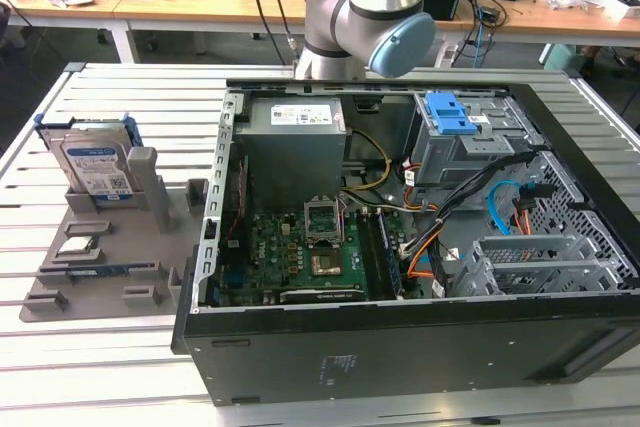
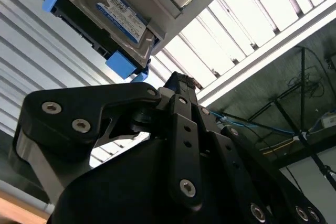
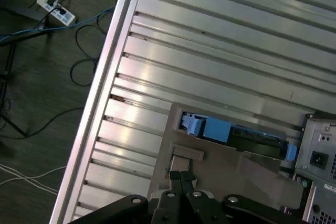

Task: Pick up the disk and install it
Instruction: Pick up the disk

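The disk (image 1: 97, 169) is standing on edge in the grey holder (image 1: 110, 267). The gripper (image 3: 182, 178) is hovering well above that holder, fingers together, holding nothing. A good approach is probably squaring to the disk's flat faces and staying clear of the holder's posts.

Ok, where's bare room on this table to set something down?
Bare table slats lie between the grey tray and the near edge, and behind the disk at the exterior view's left. Inside the computer case it is crowded with cables.
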`<state>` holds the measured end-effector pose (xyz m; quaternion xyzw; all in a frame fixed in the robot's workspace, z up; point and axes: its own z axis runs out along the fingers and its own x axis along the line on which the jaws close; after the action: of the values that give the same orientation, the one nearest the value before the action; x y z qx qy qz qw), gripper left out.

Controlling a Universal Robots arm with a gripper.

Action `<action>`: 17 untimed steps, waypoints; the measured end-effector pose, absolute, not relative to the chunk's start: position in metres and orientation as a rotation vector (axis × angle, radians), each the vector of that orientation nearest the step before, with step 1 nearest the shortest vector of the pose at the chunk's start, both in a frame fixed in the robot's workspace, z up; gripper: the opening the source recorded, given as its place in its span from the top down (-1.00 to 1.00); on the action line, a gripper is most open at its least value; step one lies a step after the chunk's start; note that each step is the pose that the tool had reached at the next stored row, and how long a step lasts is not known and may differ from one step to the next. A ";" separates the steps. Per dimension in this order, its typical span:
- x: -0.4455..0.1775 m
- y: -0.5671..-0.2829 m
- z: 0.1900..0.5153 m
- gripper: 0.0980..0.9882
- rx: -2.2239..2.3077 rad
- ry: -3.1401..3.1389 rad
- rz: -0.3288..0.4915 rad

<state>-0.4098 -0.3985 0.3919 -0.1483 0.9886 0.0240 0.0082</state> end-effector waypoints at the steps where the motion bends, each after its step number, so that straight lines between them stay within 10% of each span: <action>1: -0.410 -0.399 0.392 0.98 -0.495 3.085 0.075; 17: -0.410 -0.399 0.392 0.98 -0.785 3.029 0.077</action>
<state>-0.4098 -0.3986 0.3919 -0.2508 0.9677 0.0247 0.0056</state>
